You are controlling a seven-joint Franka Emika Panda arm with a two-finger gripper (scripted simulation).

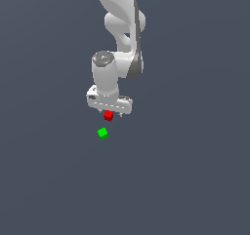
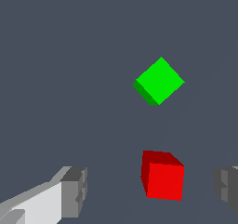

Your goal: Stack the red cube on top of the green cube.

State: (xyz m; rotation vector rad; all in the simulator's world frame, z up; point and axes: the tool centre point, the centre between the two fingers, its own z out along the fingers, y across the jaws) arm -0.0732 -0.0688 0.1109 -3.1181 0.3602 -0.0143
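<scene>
The red cube (image 1: pixel 108 115) sits on the dark grey floor (image 1: pixel 185 170), right under the white hand. The green cube (image 1: pixel 103 133) lies a short way in front of it, slightly toward the exterior view's left, apart from it. My gripper (image 1: pixel 109 112) is well above the red cube. In the wrist view the red cube (image 2: pixel 162 177) stands between the two grey fingers (image 2: pixel 74 190), with a gap on each side, so my gripper (image 2: pixel 151 190) is open and not touching it. The green cube (image 2: pixel 159 80) shows beyond the red one, turned corner-on.
The white arm (image 1: pixel 122 29) rises behind the hand. The flat dark grey floor shows on all sides of the cubes.
</scene>
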